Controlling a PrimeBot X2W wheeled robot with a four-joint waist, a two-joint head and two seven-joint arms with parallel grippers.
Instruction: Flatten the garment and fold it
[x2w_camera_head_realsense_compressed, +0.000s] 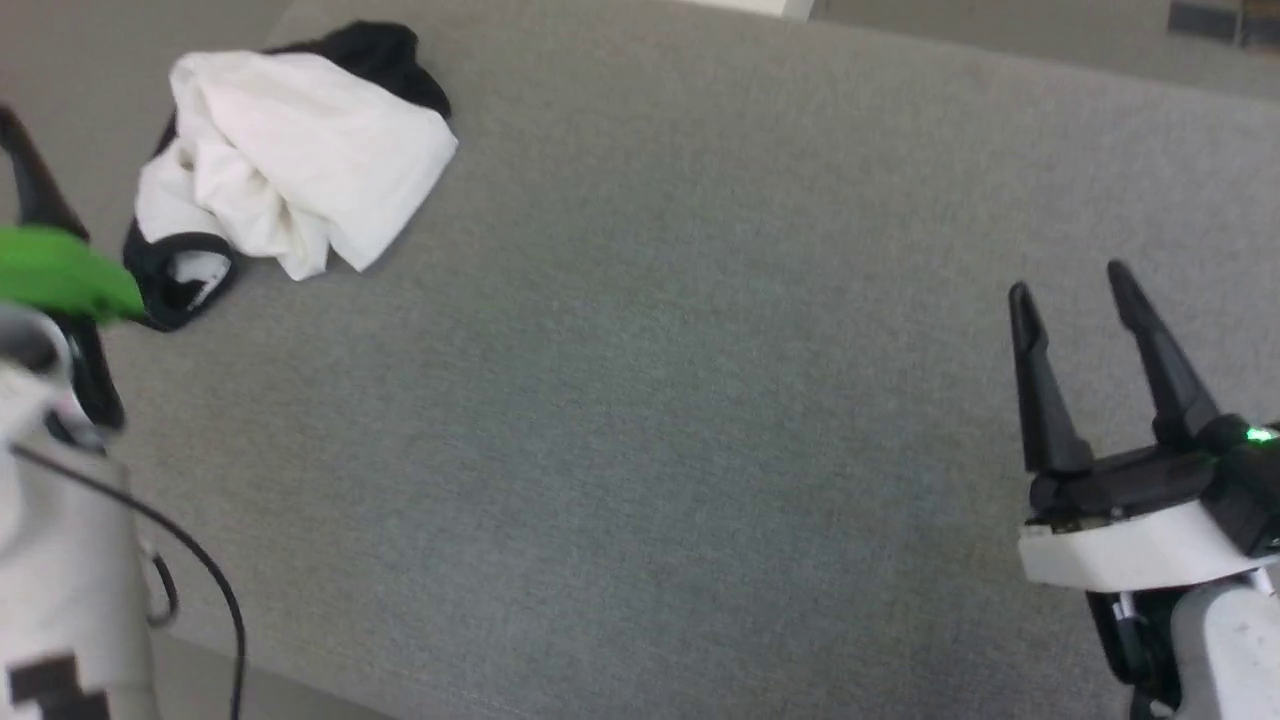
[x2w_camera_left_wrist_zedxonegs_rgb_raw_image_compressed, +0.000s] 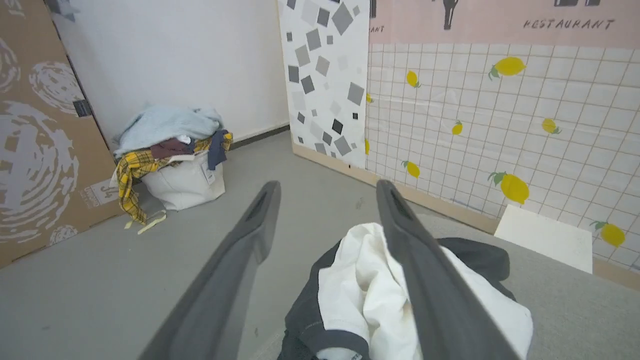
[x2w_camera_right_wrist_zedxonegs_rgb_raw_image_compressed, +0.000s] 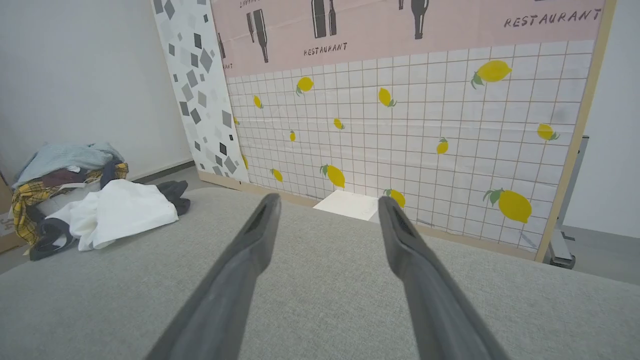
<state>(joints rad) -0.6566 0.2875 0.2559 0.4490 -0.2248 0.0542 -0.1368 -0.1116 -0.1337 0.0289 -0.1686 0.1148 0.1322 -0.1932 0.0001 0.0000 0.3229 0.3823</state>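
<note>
Surface: grey cloth-covered surface (x2w_camera_head_realsense_compressed: 640, 420) lay wide and bare over its middle and right.
Garment: the garment (x2w_camera_head_realsense_compressed: 300, 150) sat crumpled at the far left corner, white body on top, with a black cuff at its near end.
Long axis: none was clear in the heap.
Left fingers: the left fingers (x2w_camera_left_wrist_zedxonegs_rgb_raw_image_compressed: 240, 250) were spread and empty, well above the heap and not touching it.
Right fingers: the right fingers (x2w_camera_head_realsense_compressed: 1045, 400) were spread and empty, well apart from the garment.
Nearer arm: the left, in my judgement.
Edges: the heap lay near the left edge, with the floor and a laundry basket (x2w_camera_left_wrist_zedxonegs_rgb_raw_image_compressed: 185, 185) beyond.
Open room: toward the middle of the surface.
</note>
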